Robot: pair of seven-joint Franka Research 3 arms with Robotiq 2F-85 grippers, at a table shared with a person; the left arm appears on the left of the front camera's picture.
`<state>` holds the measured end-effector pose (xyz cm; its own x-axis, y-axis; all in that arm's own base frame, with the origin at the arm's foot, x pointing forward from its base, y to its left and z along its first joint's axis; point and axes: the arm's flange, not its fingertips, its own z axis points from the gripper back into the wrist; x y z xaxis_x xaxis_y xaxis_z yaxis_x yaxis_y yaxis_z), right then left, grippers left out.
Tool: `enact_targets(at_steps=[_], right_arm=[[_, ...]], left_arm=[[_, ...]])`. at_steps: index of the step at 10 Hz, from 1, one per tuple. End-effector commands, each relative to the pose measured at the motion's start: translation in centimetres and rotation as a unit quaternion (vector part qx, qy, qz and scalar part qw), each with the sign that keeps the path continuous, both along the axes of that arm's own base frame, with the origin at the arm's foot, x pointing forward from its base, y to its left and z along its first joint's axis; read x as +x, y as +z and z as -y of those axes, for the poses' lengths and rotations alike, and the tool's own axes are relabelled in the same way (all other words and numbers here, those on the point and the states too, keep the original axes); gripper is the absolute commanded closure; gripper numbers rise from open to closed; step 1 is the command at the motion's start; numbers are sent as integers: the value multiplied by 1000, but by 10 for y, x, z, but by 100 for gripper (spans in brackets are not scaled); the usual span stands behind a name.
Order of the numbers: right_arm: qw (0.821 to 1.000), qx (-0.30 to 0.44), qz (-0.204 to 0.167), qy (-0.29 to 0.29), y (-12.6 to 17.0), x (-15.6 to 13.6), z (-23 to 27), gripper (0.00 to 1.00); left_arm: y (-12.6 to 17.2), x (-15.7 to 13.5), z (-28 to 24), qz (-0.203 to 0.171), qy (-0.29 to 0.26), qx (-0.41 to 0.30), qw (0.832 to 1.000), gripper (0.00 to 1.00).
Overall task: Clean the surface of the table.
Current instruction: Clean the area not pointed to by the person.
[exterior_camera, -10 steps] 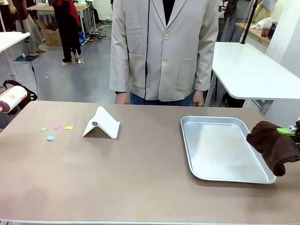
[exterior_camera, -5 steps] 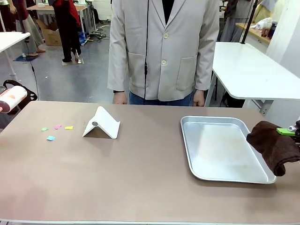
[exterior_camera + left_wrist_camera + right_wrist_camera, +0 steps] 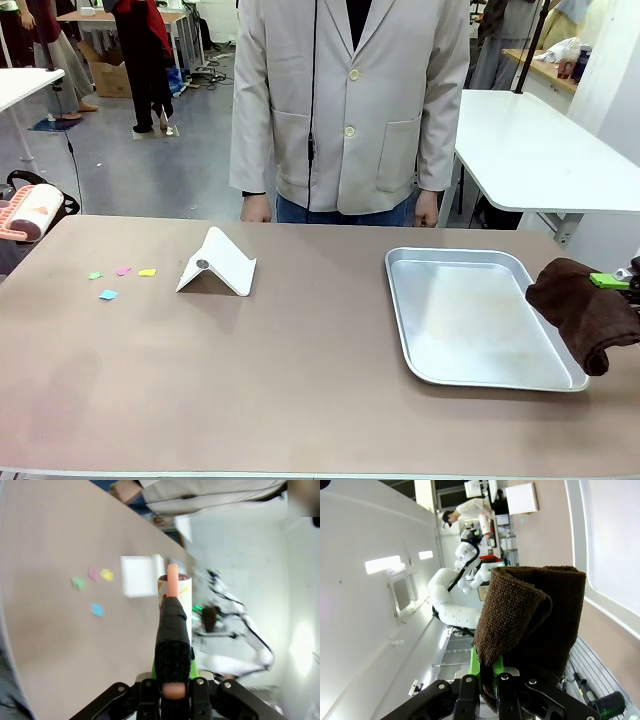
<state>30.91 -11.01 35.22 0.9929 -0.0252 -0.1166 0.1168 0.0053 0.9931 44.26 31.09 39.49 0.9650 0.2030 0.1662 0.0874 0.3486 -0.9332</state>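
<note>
Table (image 3: 300, 395), taupe-brown and wide, spanned the whole front view from 9 to 3 o'clock, and none of it had been wiped yet.

The left gripper (image 3: 172, 696) had its jaws partly closed on the black-padded handle of a lint roller (image 3: 173, 630). The white drum pointed away from the wrist, over the table's 9 o'clock end. That roller was the one thing that had changed. Half a second before, only its white-and-red drum poked in at the 9 o'clock edge. Now it had nudged inward and turned, so a pink part of the handle showed too. This probably meant the left arm was starting to bring it in towards the coloured paper scraps (image 3: 108, 294). They lay loose on the surface near 9 o'clock, well apart from the drum.

The right gripper (image 3: 487, 674) had not moved. Its jaws were pinched tight on a folded brown cloth (image 3: 530, 615), which hung at 3 o'clock just past the right rim of the metal tray (image 3: 400, 262). Whether the cloth touched that rim could not be told. That wrist was rolled, so the table stood sideways in its own view.

Farther out, a white folded stand (image 3: 218, 263) sat at about 10 o'clock, just right of the scraps. A person (image 3: 350, 100) in a pale jacket stood at 12 o'clock with both hands down at the far edge, taking no part.
</note>
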Motion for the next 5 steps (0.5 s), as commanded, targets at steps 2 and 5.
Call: enact_targets(at_steps=[2,5], right_arm=[[1000,5,7,7,5,2,1,89],[1000,5,7,7,5,2,1,89]], left_arm=[[10,-10,29,-14,55,148,987,78],[10,-10,32,-60,43,225,972,94]])
